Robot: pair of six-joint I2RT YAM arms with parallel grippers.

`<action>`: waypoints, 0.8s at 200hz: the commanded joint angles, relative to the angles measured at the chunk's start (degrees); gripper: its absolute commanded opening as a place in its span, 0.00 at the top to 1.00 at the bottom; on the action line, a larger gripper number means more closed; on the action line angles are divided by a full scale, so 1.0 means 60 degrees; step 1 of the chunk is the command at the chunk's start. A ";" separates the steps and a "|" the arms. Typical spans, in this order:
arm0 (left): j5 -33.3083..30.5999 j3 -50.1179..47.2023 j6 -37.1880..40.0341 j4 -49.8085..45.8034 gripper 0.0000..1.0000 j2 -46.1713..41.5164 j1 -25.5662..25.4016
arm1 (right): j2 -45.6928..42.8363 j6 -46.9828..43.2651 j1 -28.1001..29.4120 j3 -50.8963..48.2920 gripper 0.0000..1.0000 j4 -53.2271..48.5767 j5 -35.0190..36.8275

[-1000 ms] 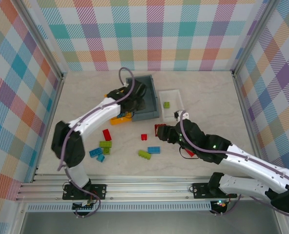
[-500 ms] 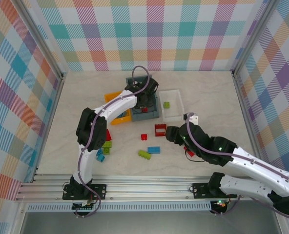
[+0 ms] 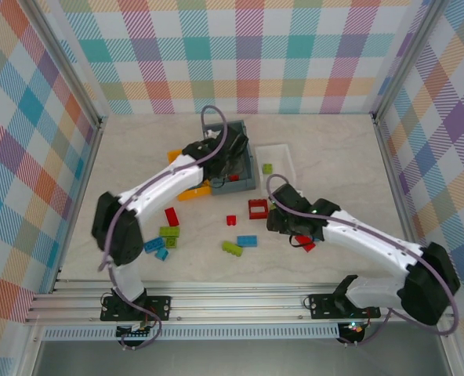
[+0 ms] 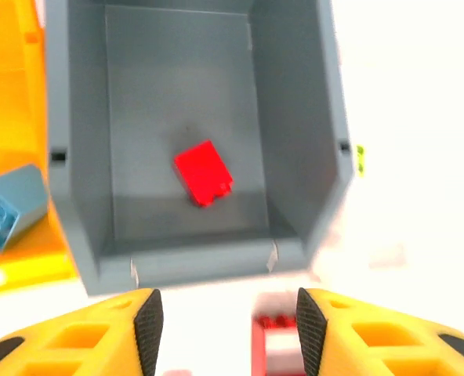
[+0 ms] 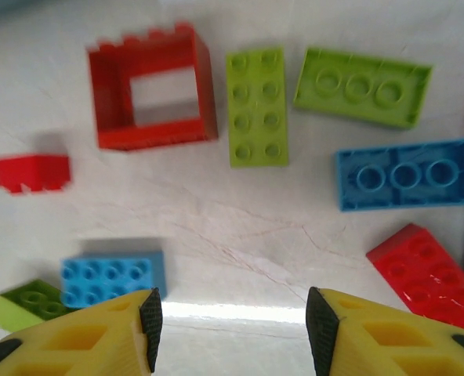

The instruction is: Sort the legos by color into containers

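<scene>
The sorting is judged to be barely begun. One small red studded plastic brick [image 4: 203, 172] is found on the floor of the larger grey-blue rectangular plastic bin [image 4: 79, 141], one blue brick [image 4: 9, 207] in the small orange-yellow bin [image 4: 9, 117] beside it, and one lime-green brick [image 3: 268, 168] in the small white bin [image 3: 283, 157]. Most pieces are scattered on the pale worktop [image 3: 334, 149], among them a red open-frame piece [image 5: 110, 98], a lime-green eight-stud brick [image 5: 256, 106] just beside it and an upturned blue eight-stud brick [image 5: 411, 174]. The left tool [image 4: 224, 325] is held over the grey bin's near wall, released and empty. The right tool [image 5: 232, 321] is poised above the loose pieces, fingers parted, nothing grasped. With a colour apparently assigned to each bin, repeated picking and dropping is what is left.
</scene>
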 commanded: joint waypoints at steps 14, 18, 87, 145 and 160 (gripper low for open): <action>-0.0122 -0.2708 -0.0932 0.1097 0.48 -0.2821 -0.1348 | 0.1100 -0.0919 -0.0472 -0.0200 0.43 0.0907 -0.0800; -0.0120 -0.3042 -0.1045 0.1215 0.48 -0.3136 -0.1507 | 0.1247 -0.0988 -0.0547 -0.0204 0.42 0.1005 -0.0835; -0.1269 -0.5987 -0.2371 0.1403 0.46 -0.6453 -0.3617 | 0.3344 -0.1814 -0.1391 0.0343 0.44 0.2091 -0.1082; -0.1682 -0.6672 -0.2763 0.1207 0.46 -0.7197 -0.4104 | 0.4239 -0.2154 -0.1515 0.0745 0.52 0.2276 -0.0677; -0.1700 -0.6662 -0.2749 0.1208 0.46 -0.7221 -0.4111 | 0.4279 -0.2182 -0.1515 0.0799 0.54 0.2248 -0.0491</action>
